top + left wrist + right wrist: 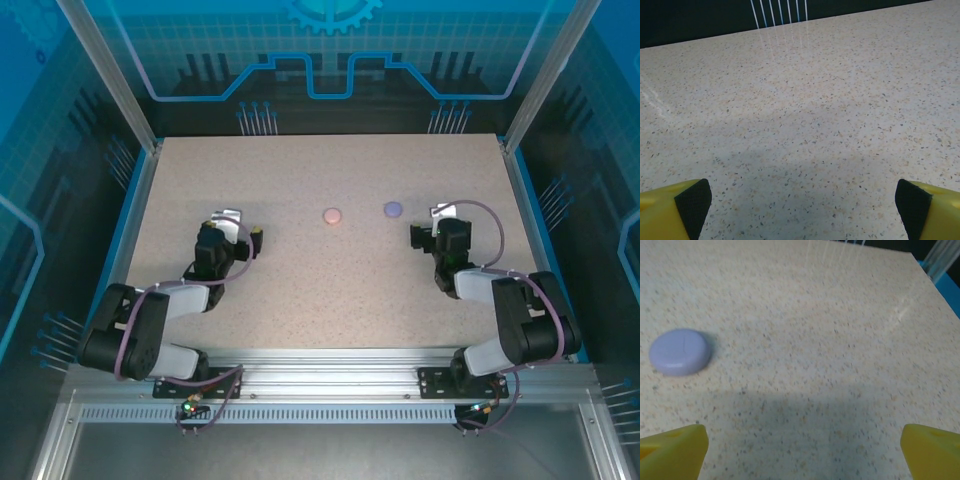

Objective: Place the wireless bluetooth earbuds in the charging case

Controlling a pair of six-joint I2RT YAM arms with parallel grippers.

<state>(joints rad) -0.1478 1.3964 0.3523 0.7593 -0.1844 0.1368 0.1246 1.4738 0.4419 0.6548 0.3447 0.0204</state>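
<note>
Right end effector [802,450] wide apart, purple charging case [680,351] ahead to its left

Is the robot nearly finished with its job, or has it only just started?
Nearly finished, it seems. Done: the earbuds are in and the case is shut. The pink case and the purple case both lie shut on the table. In hand: nothing. The left hand and the right hand are open and empty, low over the table. Left: nothing but drawing the arms back.
</note>
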